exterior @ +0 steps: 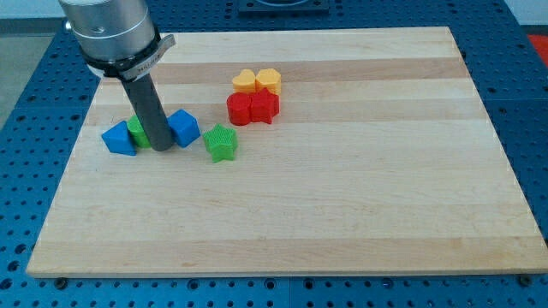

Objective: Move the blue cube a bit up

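Position matters most here: my tip (pixel 159 146) rests on the wooden surface (pixel 342 214) just at the blue cube's (pixel 183 127) left side toward the view's bottom, seemingly touching it, though contact cannot be confirmed. The blue cube lies to the view's right of the tip and slightly toward the view's top. The end effector is a plain rod with nothing to open or close, and it holds nothing; it can only push.

Taking the blue cube as landmark: a green block (pixel 136 130), shape hidden behind the rod, sits just to its left, and a blue block (pixel 119 139) of wedge-like form lies further left still. A green star-shaped block (pixel 222 142) stands near the cube to its right and a little toward the view's bottom. Two red blocks (pixel 253 109), touching one another, lie to the upper right, with two yellow blocks, one heart-shaped and one hexagonal, just above those.

In my judgement, a push toward the view's top needs the tip directly beneath the cube; from its present spot it would shove the cube rightward instead.
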